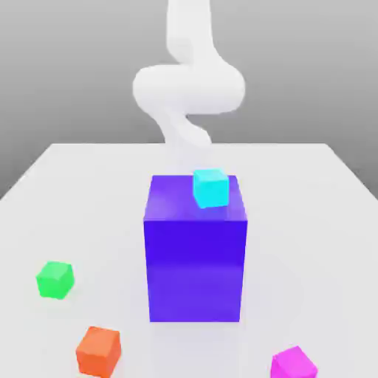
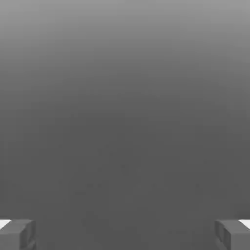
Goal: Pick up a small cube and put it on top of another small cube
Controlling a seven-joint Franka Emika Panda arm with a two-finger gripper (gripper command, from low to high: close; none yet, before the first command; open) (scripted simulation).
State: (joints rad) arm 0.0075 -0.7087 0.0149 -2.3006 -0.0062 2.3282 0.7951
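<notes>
The small magenta cube point(image 1: 294, 363) lies on the white table at the front, toward the exterior view's right. A small green cube point(image 1: 55, 280) rests on the table at the exterior view's left. In the hand view my gripper point(image 2: 125, 234) is open, its two grey fingertips point(image 2: 18, 233) far apart with nothing but plain grey between them. The white arm point(image 1: 188, 88) rises behind the big blue-purple block, far from both cubes.
A tall blue-purple block point(image 1: 196, 255) stands mid-table with a cyan small cube point(image 1: 210, 187) on its top. An orange small cube point(image 1: 98, 350) sits at the front left. The white table point(image 1: 310, 221) spreads out around the block.
</notes>
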